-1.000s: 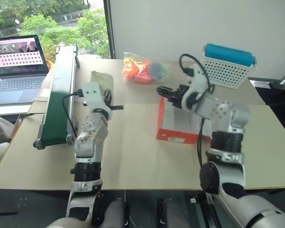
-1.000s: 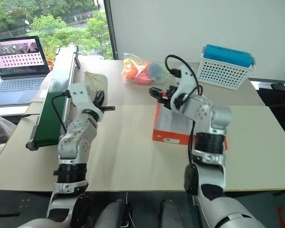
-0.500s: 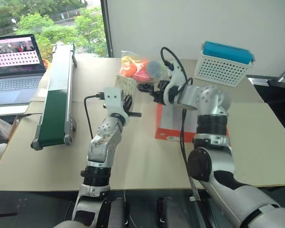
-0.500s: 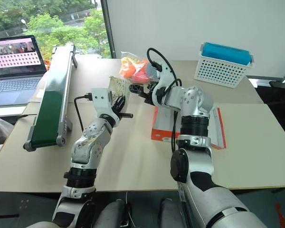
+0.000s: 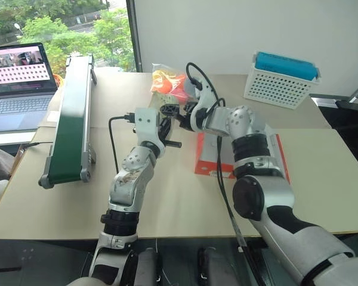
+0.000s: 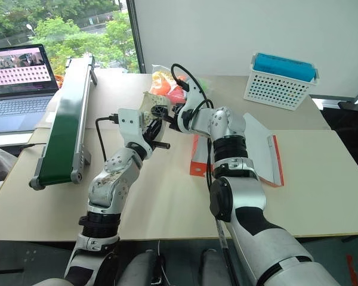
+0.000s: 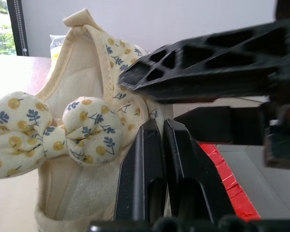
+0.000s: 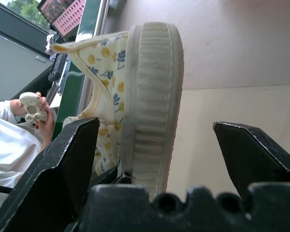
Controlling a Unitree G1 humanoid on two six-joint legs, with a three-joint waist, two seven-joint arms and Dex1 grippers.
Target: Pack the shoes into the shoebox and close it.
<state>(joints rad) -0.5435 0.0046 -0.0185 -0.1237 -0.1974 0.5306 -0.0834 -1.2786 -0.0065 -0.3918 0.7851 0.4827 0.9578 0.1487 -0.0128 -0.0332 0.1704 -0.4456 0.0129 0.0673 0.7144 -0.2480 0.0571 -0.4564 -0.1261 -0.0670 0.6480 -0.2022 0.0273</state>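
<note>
Left pincer (image 6: 157, 127) is pinching one shoe (image 6: 150, 109) midair, left of the shoebox (image 6: 198, 162). My right pincer (image 6: 169, 117) is spread around it; I'd center the sole before squeezing.

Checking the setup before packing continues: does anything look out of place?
Yes: a second cream shoe is in a person's hand off to the side, beyond the green conveyor, not on the table with the orange-red cardboard shoebox.
</note>
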